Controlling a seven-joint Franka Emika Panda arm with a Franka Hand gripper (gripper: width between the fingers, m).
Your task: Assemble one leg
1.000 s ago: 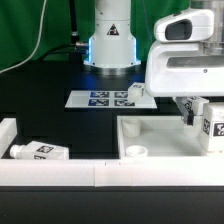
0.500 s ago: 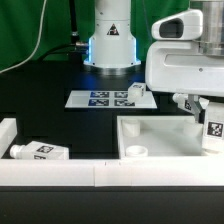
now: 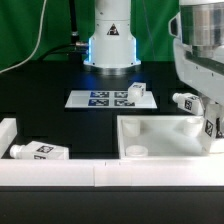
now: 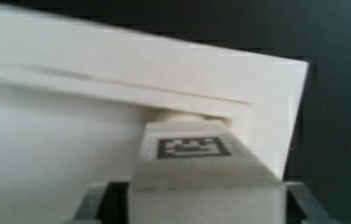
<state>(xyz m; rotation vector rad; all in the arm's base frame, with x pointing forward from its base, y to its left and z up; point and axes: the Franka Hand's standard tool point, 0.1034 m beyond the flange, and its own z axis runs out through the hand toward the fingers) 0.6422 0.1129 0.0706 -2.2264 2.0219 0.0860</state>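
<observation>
My gripper (image 3: 211, 118) is at the exterior view's right edge, shut on a white tagged leg (image 3: 214, 127) that it holds upright over the right side of the white tabletop (image 3: 150, 131). In the wrist view the leg (image 4: 193, 160) sits between my fingers, its tag facing the camera and its far end against the tabletop's (image 4: 83, 90) raised rim. A second leg (image 3: 185, 100) lies just behind the tabletop. A third leg (image 3: 40, 151) lies at the front left.
The marker board (image 3: 100, 99) lies in the middle of the black table with a white tagged leg, seen end-on, on its right end. A white wall (image 3: 60, 176) runs along the front. The arm's base (image 3: 110, 40) stands at the back.
My gripper has turned in place with the leg in it, uncovering more of the tabletop and the leg behind it. Nothing else has moved.
</observation>
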